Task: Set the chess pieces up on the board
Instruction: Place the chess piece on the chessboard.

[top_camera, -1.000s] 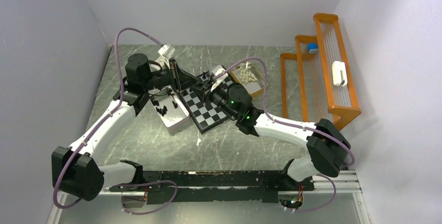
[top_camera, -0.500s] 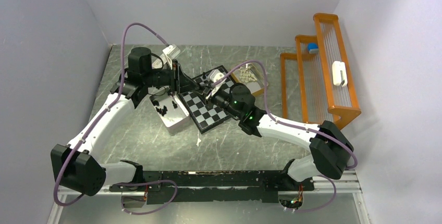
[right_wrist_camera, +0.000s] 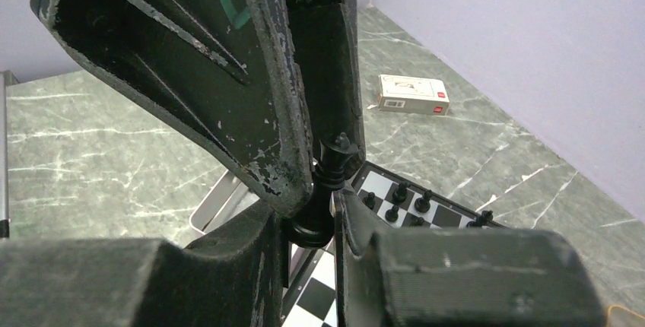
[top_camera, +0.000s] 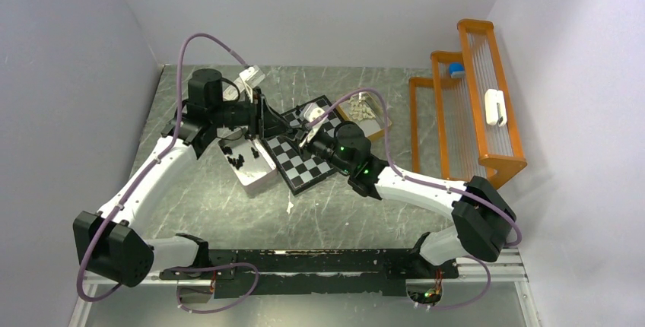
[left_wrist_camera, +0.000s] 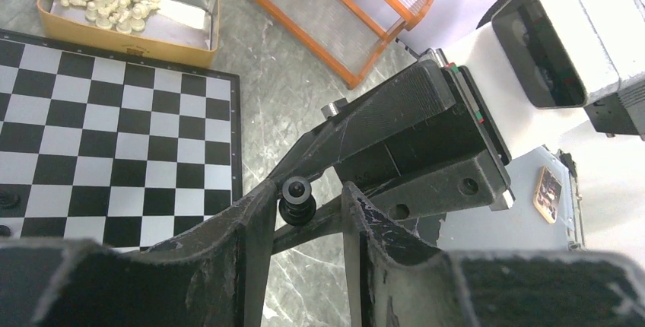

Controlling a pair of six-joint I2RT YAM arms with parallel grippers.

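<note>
The board [top_camera: 304, 166] lies mid-table, and in the left wrist view [left_wrist_camera: 114, 114]. Both grippers meet above its far-left corner. My right gripper [right_wrist_camera: 316, 217] is shut on the base of one black chess piece [right_wrist_camera: 328, 179]. My left gripper [left_wrist_camera: 306, 190] straddles the same piece [left_wrist_camera: 297, 199]: the piece rests against one finger, with a gap to the other, so the jaws are open. A few black pieces [right_wrist_camera: 395, 190] stand on the board's end rows. Cream pieces lie in the tan tray [left_wrist_camera: 129, 30]. In the top view the held piece is hidden.
A white box [top_camera: 247, 166] with black pieces sits left of the board. The tan tray [top_camera: 366, 114] is at the board's far right. An orange rack [top_camera: 471, 99] stands at the right wall. A small white carton [right_wrist_camera: 414, 95] lies far left.
Over the last second both grippers shifted only slightly and stayed together over the board's corner. Almost nothing has moved in the last half second.
</note>
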